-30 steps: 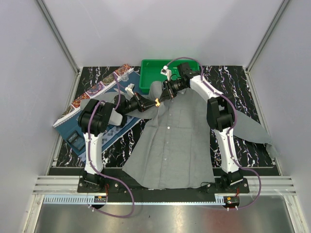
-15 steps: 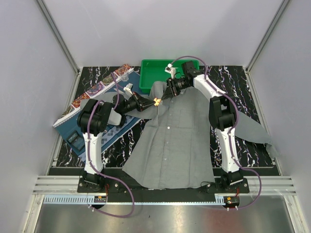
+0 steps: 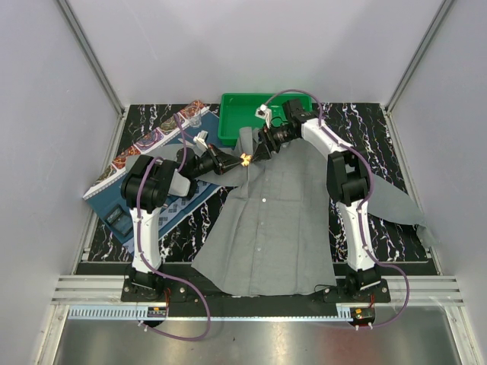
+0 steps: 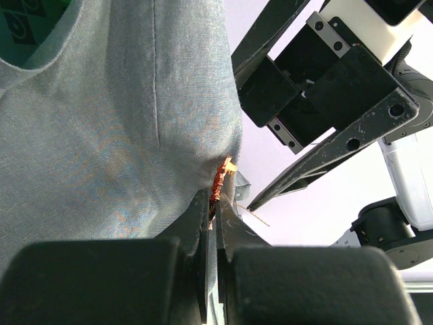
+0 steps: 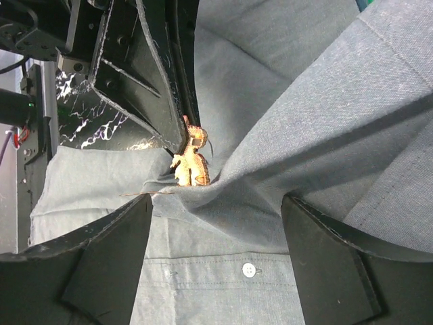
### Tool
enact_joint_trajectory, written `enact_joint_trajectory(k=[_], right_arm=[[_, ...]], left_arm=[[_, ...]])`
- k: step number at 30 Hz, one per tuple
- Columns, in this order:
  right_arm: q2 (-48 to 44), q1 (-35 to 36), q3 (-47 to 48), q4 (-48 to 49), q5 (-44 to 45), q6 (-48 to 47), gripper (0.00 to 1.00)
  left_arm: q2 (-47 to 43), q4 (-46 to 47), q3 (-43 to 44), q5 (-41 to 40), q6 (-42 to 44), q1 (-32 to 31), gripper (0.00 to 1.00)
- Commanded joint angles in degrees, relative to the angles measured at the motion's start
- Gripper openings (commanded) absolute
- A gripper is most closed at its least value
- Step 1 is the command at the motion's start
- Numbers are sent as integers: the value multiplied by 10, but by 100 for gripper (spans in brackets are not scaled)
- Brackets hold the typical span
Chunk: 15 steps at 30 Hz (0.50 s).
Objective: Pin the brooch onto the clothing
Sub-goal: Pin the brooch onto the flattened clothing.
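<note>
The brooch (image 3: 245, 160), a tiny red-orange ornament, sits at the upper left of the grey clothing (image 3: 281, 220). My left gripper (image 3: 240, 160) is shut on the brooch (image 4: 220, 180), pressing it against a pulled-up fold of the clothing (image 4: 101, 135); a thin pin sticks out beside it. In the right wrist view the brooch (image 5: 191, 164) lies at the tip of the left fingers (image 5: 152, 88). My right gripper (image 5: 216, 227) stands open just beyond it, its jaws either side of the raised fold of clothing (image 5: 298, 149), holding nothing. From above, the right gripper (image 3: 261, 150) is just right of the brooch.
A green tray (image 3: 232, 122) stands right behind both grippers. A patterned placemat (image 3: 137, 156) lies at the left on the black marbled table (image 3: 380, 122). A shirt sleeve (image 3: 399, 201) spreads to the right. A pale button (image 5: 249, 269) shows below the fold.
My right gripper has opened wide and let go of the fold, shifting slightly. The left gripper still holds the brooch in the same place.
</note>
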Motion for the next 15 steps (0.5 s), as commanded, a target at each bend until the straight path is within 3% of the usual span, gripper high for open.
enact_joint_trajectory(k=[1, 7, 15], right_arm=[[-32, 7, 14, -10, -14, -57, 84], [-34, 8, 21, -62, -21, -136, 85], [-24, 21, 44, -68, -11, -135, 86]], left_arm=[[2, 258, 5, 9, -4, 4, 0], [5, 259, 8, 8, -8, 3, 0], [5, 259, 10, 11, -8, 1, 0]])
